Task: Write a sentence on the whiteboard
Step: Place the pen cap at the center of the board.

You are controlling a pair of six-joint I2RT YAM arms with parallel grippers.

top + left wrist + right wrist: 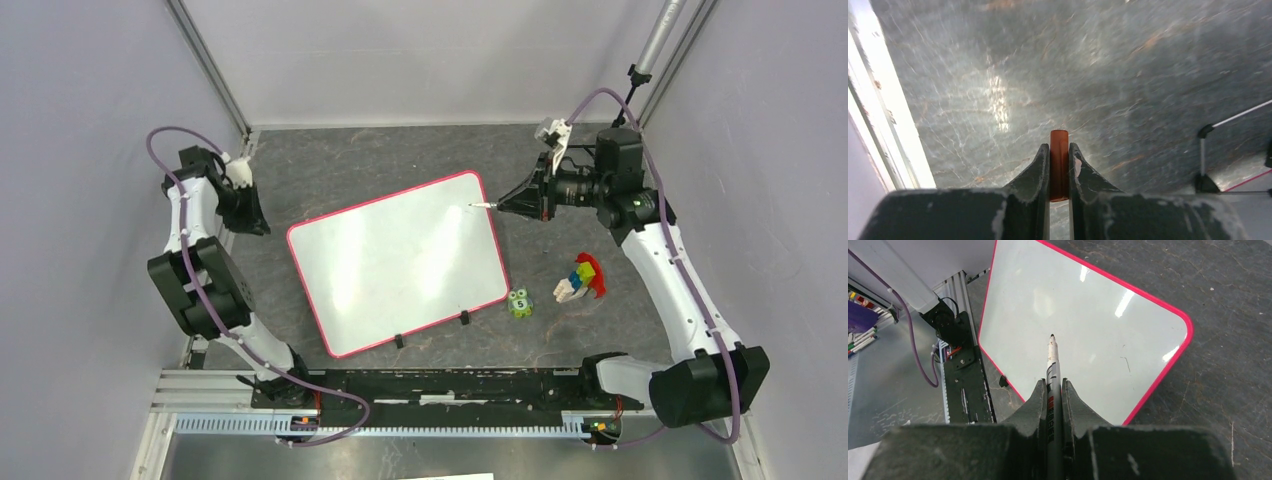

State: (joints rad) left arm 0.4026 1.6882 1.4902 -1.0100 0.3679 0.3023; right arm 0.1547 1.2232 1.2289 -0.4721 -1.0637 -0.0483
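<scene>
Dark marbled tabletop (400,160); top view: the whiteboard (400,265) lies at centre, the right gripper (503,204) beside its far right corner, clamped on a marker (482,207); left wrist view: left gripper (1059,147) pinching an orange cylinder (1059,167); right wrist view: marker tip over the whiteboard's surface.

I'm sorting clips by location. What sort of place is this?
Probably a robot lab test booth: a left arm and a right arm mounted on a metal rail, plain grey walls closing in the table, and a whiteboard laid flat on it.
</scene>
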